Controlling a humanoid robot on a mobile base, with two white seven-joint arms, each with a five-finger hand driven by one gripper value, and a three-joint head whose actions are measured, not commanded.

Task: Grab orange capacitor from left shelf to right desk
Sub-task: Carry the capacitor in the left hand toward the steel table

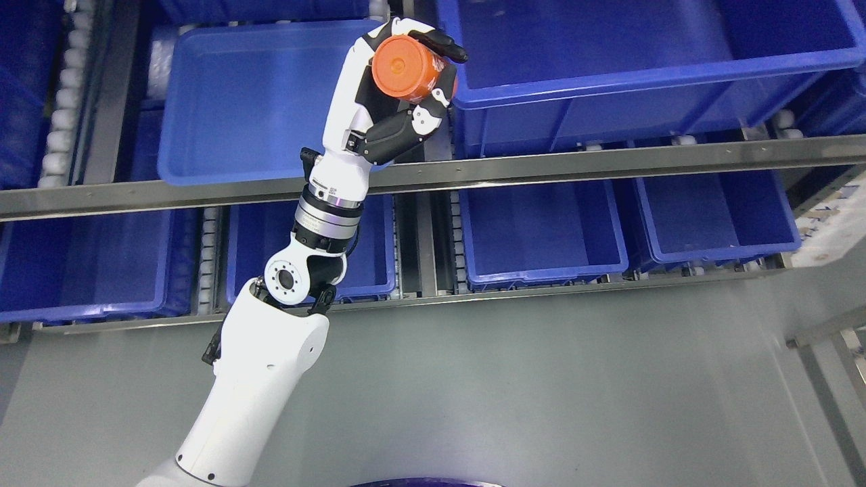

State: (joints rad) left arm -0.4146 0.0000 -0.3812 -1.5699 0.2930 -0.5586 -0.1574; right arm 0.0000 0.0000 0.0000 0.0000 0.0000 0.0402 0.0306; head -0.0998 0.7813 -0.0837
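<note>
Clearly orange capacitor point(406, 69), round-faced, cylindrical

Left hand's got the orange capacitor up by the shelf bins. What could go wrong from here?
1. The left hand holds the orange capacitor with fingers round its side and the flat end exposed; it might slip during a fast swing.
2. The hand sits close to the rim of the upper right blue bin; moving right could clip it.
3. The steel shelf rail crosses just below the hand; pulling back low may catch the wrist.
</note>
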